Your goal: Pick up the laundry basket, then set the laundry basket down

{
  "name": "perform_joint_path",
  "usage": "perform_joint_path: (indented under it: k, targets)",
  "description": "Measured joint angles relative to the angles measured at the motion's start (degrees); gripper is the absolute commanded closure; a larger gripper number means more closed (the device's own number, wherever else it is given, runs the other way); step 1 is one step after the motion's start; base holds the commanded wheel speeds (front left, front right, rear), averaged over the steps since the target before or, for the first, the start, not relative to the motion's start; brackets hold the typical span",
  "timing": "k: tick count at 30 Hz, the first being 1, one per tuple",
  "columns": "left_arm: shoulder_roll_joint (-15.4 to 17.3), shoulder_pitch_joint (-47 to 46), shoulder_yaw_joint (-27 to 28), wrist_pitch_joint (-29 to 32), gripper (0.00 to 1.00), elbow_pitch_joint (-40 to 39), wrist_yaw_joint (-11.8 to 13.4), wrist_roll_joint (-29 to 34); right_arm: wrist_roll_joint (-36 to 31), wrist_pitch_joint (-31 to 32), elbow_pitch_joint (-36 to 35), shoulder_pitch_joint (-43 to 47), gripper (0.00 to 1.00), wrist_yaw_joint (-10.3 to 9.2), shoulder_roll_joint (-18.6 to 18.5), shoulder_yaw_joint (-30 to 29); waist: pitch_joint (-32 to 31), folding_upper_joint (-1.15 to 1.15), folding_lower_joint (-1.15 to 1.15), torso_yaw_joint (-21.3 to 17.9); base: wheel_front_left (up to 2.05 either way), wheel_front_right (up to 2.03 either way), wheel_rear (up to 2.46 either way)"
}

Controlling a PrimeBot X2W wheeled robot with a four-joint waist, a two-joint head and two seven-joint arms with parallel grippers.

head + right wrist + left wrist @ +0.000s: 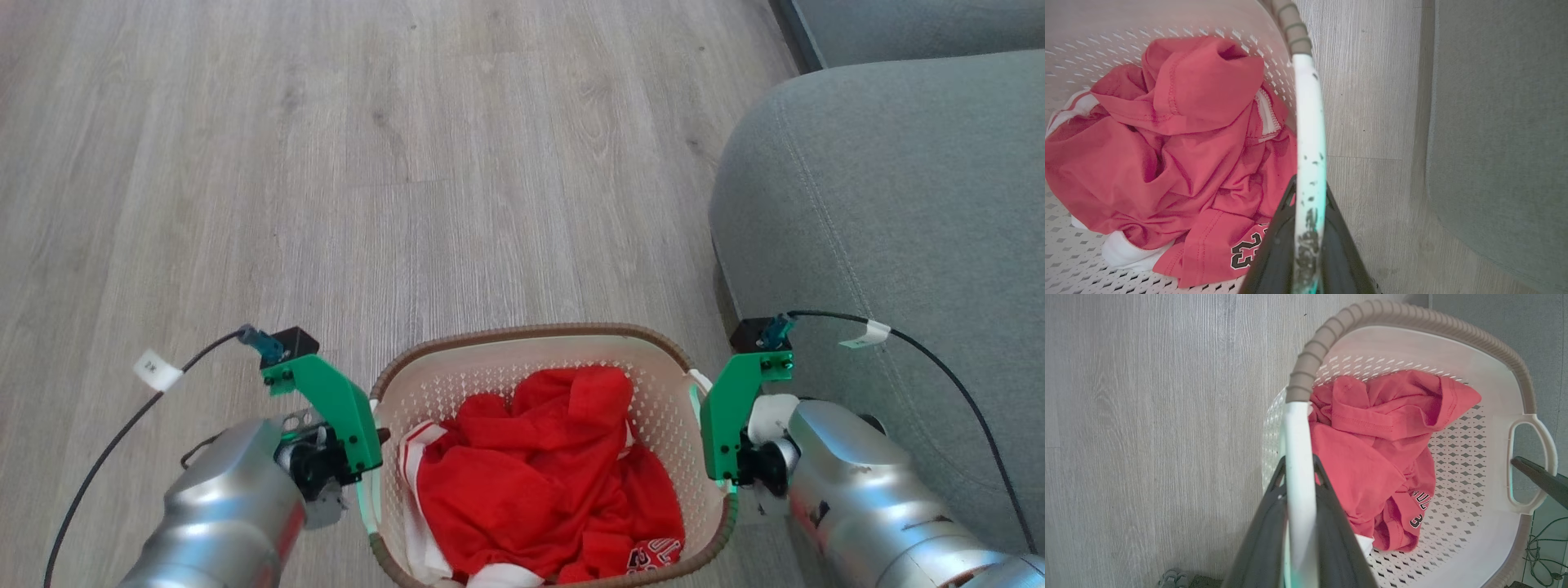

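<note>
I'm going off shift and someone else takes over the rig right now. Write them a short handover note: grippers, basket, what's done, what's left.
The laundry basket sits between both arms, holding red clothing, beside the grey sofa and over the wood floor.
The left gripper has its jaws shut on the left handle.
The right gripper has its jaws shut on the right handle.
Done: both handles grasped. Whether the basket is off the floor cannot be told.
Left: lift if needed, keep it level, set it down, release.
</note>
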Motion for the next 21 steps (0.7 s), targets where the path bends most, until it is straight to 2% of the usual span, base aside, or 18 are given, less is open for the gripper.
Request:
perform_joint_path:
  k: [15,21]
  targets:
    - [-0.09,-0.07,-0.86,-2.07,1.00,0.01,-0.01,0.01,-0.03,-1.81,0.08,-0.09,1.00,0.00,0.01,-0.31,1.17,0.00,0.00,0.10,0.00,0.00,0.00]
    - [-0.19,-0.93,-1.60,-6.54,1.00,-0.42,-0.07,0.59,-1.42,-5.75,0.32,-1.71,1.00,0.02,0.01,-1.63,3.99,0.00,0.00,0.18,0.00,0.00,0.00]
